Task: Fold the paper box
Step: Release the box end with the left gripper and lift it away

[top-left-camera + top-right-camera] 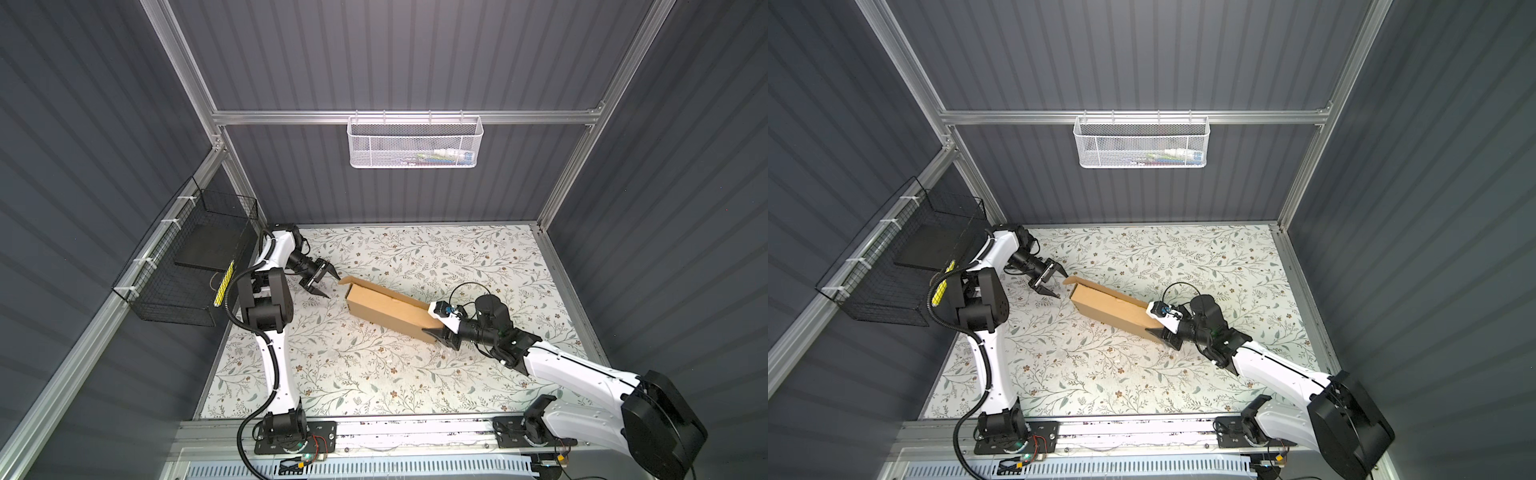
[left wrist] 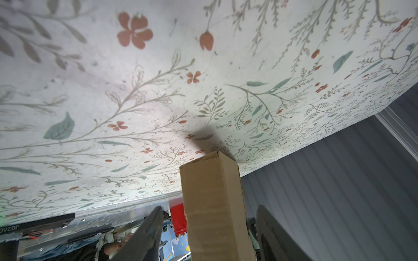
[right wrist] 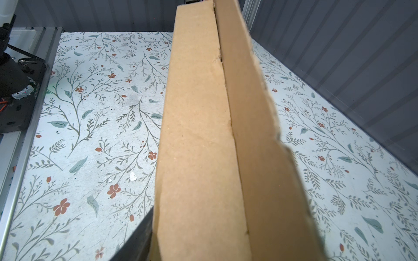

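The paper box (image 1: pixel 388 309) (image 1: pixel 1113 307) is a long, narrow brown cardboard shape held in the air over the floral table (image 1: pixel 374 374). A small flap (image 1: pixel 345 279) sticks out at its left end. My right gripper (image 1: pixel 433 323) (image 1: pixel 1156 322) is shut on the box's right end. In the right wrist view one dark finger (image 3: pixel 138 239) presses the box's side (image 3: pixel 199 135), and the other finger is hidden behind the cardboard. My left gripper (image 1: pixel 333 286) (image 1: pixel 1063 285) is open just off the left end, not touching it. In the left wrist view the box (image 2: pixel 212 198) shows between the spread fingers (image 2: pixel 147 235).
A black wire basket (image 1: pixel 166 291) on the left wall holds a black flat slab (image 1: pixel 208 249). A white mesh basket (image 1: pixel 415 141) hangs on the back rail. Grey walls and aluminium frame posts close in the table on three sides.
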